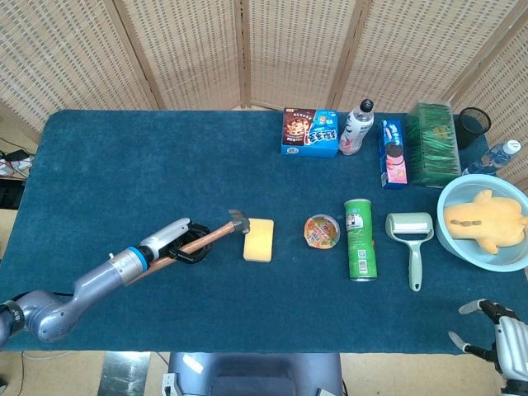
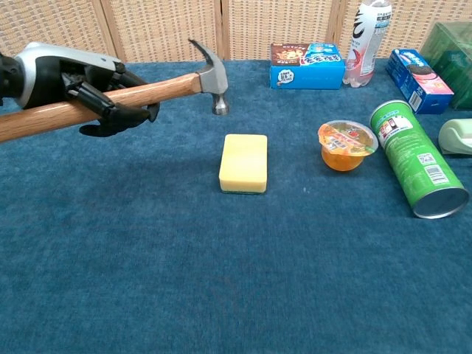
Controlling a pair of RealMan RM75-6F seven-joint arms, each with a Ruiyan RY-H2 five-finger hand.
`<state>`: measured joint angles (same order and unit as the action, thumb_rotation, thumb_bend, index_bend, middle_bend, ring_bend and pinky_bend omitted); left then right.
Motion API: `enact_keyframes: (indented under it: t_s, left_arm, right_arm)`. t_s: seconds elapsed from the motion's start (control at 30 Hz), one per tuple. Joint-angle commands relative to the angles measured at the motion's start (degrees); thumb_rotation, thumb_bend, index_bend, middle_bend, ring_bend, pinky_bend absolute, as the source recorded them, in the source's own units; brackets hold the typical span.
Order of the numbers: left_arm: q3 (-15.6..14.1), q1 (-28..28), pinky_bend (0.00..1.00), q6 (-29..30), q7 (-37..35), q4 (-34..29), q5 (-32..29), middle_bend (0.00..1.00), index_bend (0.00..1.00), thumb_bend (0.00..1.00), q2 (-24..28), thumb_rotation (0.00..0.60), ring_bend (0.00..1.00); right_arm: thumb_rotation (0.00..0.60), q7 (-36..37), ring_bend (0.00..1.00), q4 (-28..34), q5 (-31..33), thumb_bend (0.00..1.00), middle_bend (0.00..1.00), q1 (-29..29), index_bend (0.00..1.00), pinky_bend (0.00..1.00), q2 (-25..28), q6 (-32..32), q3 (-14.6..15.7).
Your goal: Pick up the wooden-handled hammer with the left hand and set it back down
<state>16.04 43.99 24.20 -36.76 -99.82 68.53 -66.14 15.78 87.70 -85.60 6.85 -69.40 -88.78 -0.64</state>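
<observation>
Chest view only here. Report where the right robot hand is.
Observer: The right robot hand is out of sight in the chest view.
Operator: Name what's cut off at my right edge.
Observer: A lint roller, lying flat, handle pointing toward the robot.
Operator: Tell me what's beyond it.
Observer: A pale blue bowl holding a yellow plush toy.

wooden hammer handle (image 2: 158,91), matt cloth table (image 2: 221,280)
</observation>
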Motion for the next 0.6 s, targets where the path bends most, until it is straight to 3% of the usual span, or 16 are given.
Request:
enact_keyframes:
  t_s: [0.03,0.17,0.37,0.6]
  left_arm:
    - [-1.45,-2.17,0.83,2.91,0.82,0.03,1.95,0.77,0.71,0.52,0.80,0.600,0.75]
    - [-4.21,-6.62,0.83,11.35,4.22,1.08,4.81,0.77,0.71,0.51,0.06,0.600,0.75]
    - [-6.89,-10.09,0.83,19.46,10.27,5.85,4.51,0.77,0.71,0.51,-3.95,0.600,0.75]
    - [-8.27,-11.05,0.78,23.94,19.58,12.35,1.03,0.77,0.71,0.50,-9.51,0.600,0.75]
  right_arm:
    - [0.600,-0.21,0.40,0.09,-0.11,0.16,0.44,-0.07,0.46,0.33,-0.01,0.04,0.03]
    - [0.600,-0.48,0.40,0.18,-0.35,0.16,0.44,-0.45,0.46,0.33,-0.28,0.51,0.06]
    - [0.600,-0.56,0.40,-0.05,-0.46,0.16,0.44,-1.03,0.46,0.33,-0.55,1.35,0.09]
    - [0.600,-0.25,0.40,-0.35,-0.23,0.16,0.44,-1.24,0.46,0.33,-0.59,1.71,0.03]
